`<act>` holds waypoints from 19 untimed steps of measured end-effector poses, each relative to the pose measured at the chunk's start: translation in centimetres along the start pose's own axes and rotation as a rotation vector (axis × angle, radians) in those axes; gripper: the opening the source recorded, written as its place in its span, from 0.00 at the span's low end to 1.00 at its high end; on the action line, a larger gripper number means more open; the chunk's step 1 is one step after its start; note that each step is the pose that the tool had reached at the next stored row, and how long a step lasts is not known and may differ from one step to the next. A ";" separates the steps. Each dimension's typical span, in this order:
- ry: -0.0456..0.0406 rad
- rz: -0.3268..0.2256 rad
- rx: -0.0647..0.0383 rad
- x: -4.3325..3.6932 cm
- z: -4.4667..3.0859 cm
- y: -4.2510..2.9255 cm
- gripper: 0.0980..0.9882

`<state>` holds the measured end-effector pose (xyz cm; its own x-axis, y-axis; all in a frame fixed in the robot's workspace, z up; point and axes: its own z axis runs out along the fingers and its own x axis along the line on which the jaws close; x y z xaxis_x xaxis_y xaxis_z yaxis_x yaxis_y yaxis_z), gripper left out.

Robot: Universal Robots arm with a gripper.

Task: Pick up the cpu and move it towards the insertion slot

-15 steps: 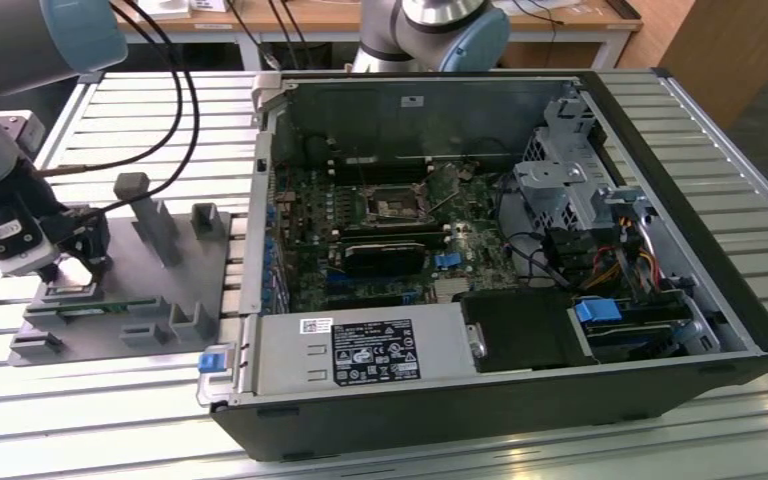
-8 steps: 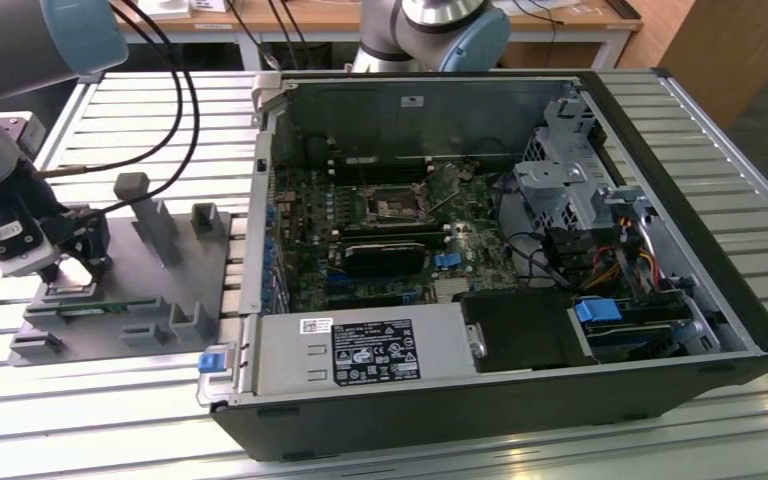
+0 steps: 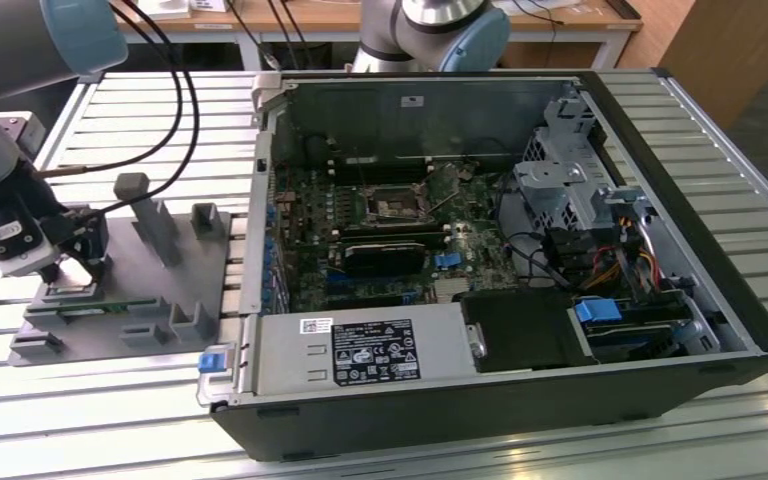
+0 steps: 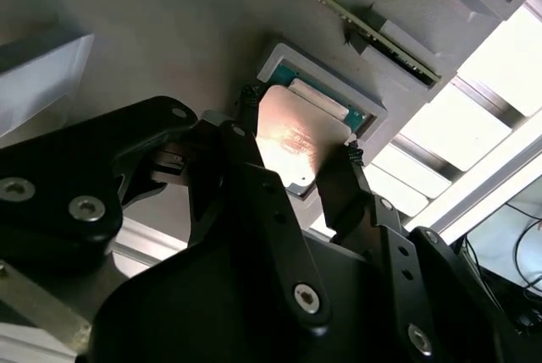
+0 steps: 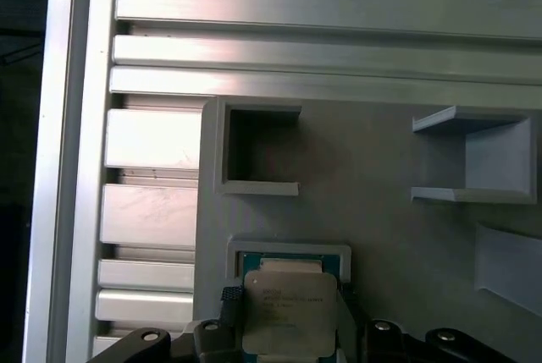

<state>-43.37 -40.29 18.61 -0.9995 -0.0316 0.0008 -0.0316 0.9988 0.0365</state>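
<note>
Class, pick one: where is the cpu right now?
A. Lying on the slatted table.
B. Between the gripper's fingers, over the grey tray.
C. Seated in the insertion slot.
B: in the second wrist view the cpu sits between the fingers of the gripper, over a recess of the grey tray.

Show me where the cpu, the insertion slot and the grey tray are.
cpu (image 5: 288, 316), first wrist view, middle of its metal top.
insertion slot (image 3: 395, 207), exterior view, its dark centre.
grey tray (image 5: 381, 244), first wrist view, bare flat surface.
</note>
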 end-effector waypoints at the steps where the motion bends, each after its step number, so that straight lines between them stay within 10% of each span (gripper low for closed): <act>1: -0.0002 0.000 0.000 0.00 -0.04 0.00 0.48; 19: 0.0001 0.000 0.000 0.00 -2.14 0.07 0.48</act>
<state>-43.38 -40.29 20.75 -0.9995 -0.0316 0.0010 -0.0316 0.9988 0.0364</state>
